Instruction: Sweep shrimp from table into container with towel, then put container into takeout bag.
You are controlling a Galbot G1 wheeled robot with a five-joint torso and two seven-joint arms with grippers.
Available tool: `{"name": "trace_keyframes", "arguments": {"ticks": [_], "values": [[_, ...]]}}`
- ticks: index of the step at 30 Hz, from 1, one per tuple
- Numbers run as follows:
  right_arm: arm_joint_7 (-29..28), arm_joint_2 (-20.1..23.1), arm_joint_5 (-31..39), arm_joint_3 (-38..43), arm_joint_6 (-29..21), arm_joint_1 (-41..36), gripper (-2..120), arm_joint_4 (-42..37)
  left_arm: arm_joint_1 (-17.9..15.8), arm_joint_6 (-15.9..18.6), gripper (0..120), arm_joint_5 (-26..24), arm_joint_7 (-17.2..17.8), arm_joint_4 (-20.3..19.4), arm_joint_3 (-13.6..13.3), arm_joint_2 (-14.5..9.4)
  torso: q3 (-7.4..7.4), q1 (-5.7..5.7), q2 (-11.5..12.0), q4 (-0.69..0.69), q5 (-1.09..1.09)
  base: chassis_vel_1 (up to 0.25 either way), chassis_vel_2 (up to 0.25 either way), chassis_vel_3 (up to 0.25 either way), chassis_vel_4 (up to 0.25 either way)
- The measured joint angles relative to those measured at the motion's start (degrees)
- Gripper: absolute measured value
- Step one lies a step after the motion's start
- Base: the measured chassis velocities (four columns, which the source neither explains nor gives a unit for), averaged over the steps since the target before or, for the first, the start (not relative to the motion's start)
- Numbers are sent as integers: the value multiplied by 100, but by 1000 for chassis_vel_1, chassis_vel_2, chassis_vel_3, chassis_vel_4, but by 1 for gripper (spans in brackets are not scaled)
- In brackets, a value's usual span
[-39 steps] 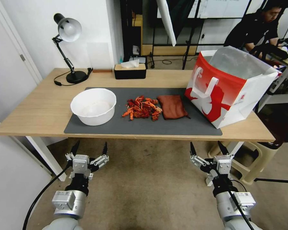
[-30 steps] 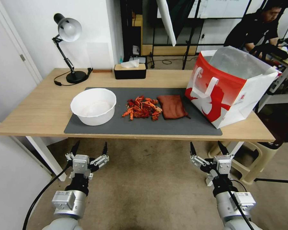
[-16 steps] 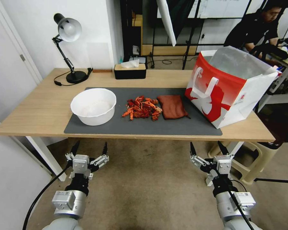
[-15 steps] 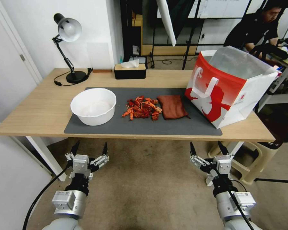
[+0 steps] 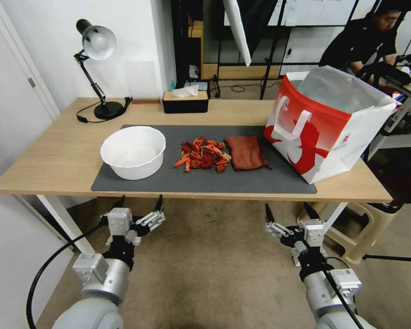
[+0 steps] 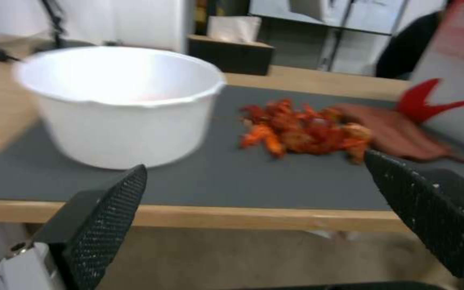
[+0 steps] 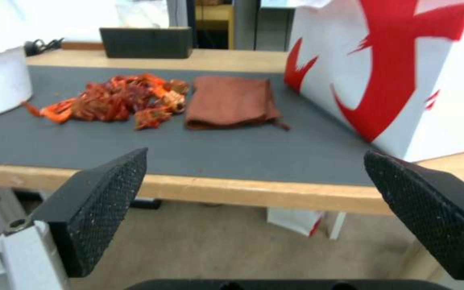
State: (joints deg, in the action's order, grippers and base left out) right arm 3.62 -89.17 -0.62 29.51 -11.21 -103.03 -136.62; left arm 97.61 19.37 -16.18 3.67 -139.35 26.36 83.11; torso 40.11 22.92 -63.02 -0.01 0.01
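Reddish-brown soft cloth, the towel, is lying flat on the worktop right of the red-orange shrimp; we are judging it light and limp, best pinched at its near edge. Both our left claw and right claw are hanging spread below the near edge.

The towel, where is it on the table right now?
In the head view the towel lies flat on the dark mat, right of centre, between the shrimp and the takeout bag.
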Motion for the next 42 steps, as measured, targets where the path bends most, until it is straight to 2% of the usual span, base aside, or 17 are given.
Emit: {"name": "trace_keyframes", "arguments": {"ticks": [2, 6, 8, 23, 26, 30, 32, 35, 37, 38, 40, 41, 42], "values": [[65, -50, 0, -3, -192, 8, 100, -87, -35, 67, 100, -63, 18, -13, -11, -21, -1, 0, 0, 1, -1, 0, 0, 0, 0], [309, -238, 64, -2, -906, 65, 100, -392, -44, 101, 100, -81, 16, -2, -29, -36, 0, 2, 0, 1, -2, 0, 0, 0, 0], [332, -250, 124, 62, -1008, 93, 100, -433, -43, 101, 100, -76, 15, 5, -28, -36, 0, 2, 0, 1, -3, 0, 0, 0, 0], [347, -249, 173, 105, -1055, 133, 100, -408, -72, -11, 100, -43, 12, 139, 6, -54, 0, 0, 0, 1, -1, 0, 0, 0, 0], [330, -238, 175, 94, -1006, 142, 100, -376, -246, -434, 100, -271, 15, 314, 90, -110, 0, 0, 0, 1, -1, 0, 0, 0, 0], [313, -233, 190, 90, -917, 145, 100, -335, -437, -612, 100, -402, -66, 522, 199, -199, 0, 0, 0, 1, -2, 0, 0, 0, 0], [305, -231, 197, 82, -888, 147, 100, -307, -662, -738, 100, -524, -160, 753, 310, -307, 0, 0, 0, 1, -2, 0, 0, 0, 0], [284, -227, 203, 75, -867, 149, 100, -273, -892, -779, 100, -662, -227, 907, 354, -404, 0, 0, 0, 1, -1, 0, 0, 0, 0], [263, -230, 204, 54, -837, 149, 100, -233, -1197, -812, 100, -804, -284, 1093, 378, -576, 0, 0, 0, 1, -2, 0, 0, 0, 0], [263, -230, 204, 54, -837, 149, 100, -233, -1197, -812, 100, -804, -284, 1093, 378, -576, 0, 0, 0, 1, -2, 0, 0, 0, 0], [258, -229, 193, 18, -828, 146, 100, -208, -1432, -809, 100, -949, -314, 1230, 411, -783, 0, 0, 0, 0, -2, 0, 0, 0, 0], [258, -229, 193, 18, -828, 146, 100, -208, -1432, -809, 100, -949, -314, 1230, 411, -783, 0, 0, 0, 0, -2, 0, 0, 0, 0], [256, -230, 178, -7, -823, 147, 100, -198, -1576, -791, 100, -1070, -324, 1328, 449, -976, 0, 1, 0, 0, -1, 0, 0, 0, 0]]}}
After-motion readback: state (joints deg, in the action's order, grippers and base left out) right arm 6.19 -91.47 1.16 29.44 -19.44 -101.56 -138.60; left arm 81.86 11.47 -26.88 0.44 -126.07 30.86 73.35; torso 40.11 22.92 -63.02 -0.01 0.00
